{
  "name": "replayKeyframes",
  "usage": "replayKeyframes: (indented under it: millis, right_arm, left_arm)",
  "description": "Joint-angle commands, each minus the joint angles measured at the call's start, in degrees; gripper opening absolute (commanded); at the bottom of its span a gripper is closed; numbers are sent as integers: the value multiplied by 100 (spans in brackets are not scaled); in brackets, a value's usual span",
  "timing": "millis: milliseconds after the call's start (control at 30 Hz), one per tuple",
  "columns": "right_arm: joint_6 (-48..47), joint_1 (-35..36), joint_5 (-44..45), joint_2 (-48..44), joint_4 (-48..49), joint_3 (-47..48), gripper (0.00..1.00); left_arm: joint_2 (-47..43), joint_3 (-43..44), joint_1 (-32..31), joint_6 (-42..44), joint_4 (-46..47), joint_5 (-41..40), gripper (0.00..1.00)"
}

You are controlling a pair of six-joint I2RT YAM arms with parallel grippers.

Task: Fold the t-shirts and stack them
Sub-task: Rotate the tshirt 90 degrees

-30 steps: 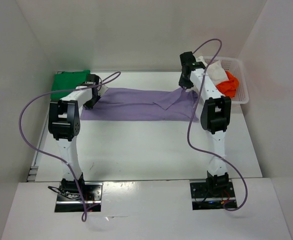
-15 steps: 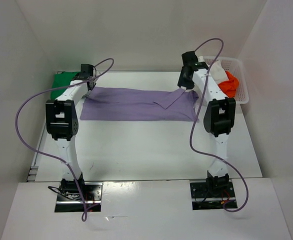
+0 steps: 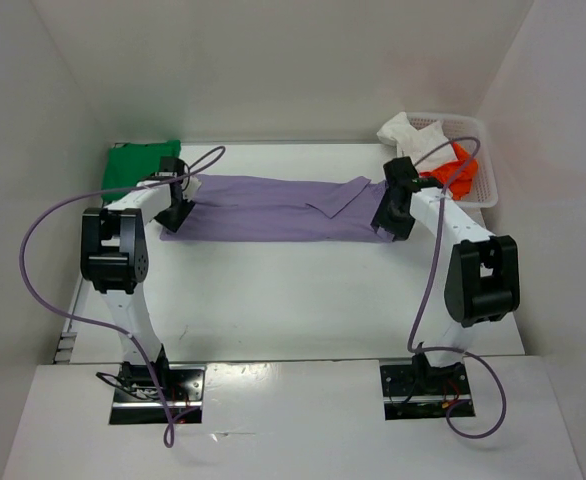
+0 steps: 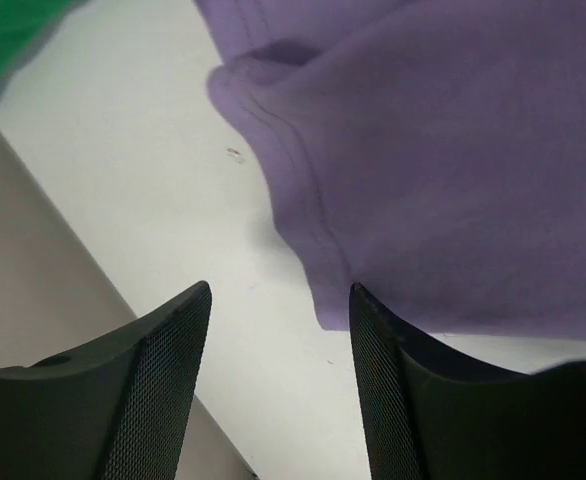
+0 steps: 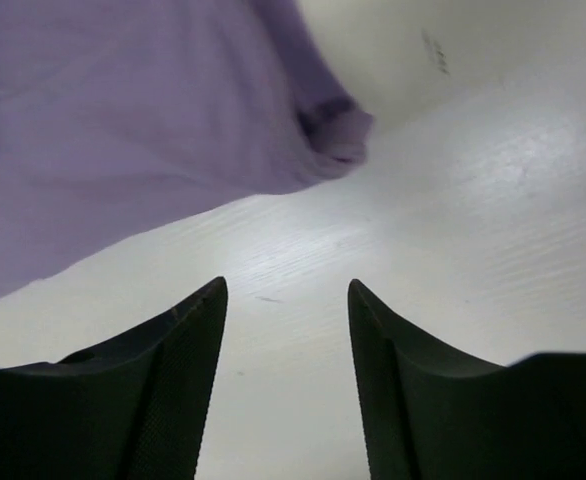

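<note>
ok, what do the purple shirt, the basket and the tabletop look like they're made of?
Purple shirt: soft matte knit cloth, probably cotton jersey, given the stitched hem and limp folds. Basket: white plastic by the look of its stiff, mesh-like wall. Tabletop: white, with a slight sheen and a faint wood-like grain. It could be painted wood or laminate; I can't tell which.

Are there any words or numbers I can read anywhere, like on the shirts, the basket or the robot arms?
None: no word, number or sign can be read in any view.
The purple t-shirt, the green t-shirt and the white basket are plain.
The left arm and right arm show no readable label.
</note>
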Motion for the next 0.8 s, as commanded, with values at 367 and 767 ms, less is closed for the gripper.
replayKeyframes:
  millis: [367,767]
  right_arm:
    - [766,-657,-113,875,1524,-489,61]
    - [819,-710,-183,1219,1647,-489,6]
  left_arm:
    - [417,129,-7,-436,164,336,73]
    - [357,-281,-60,-269,111,768,0]
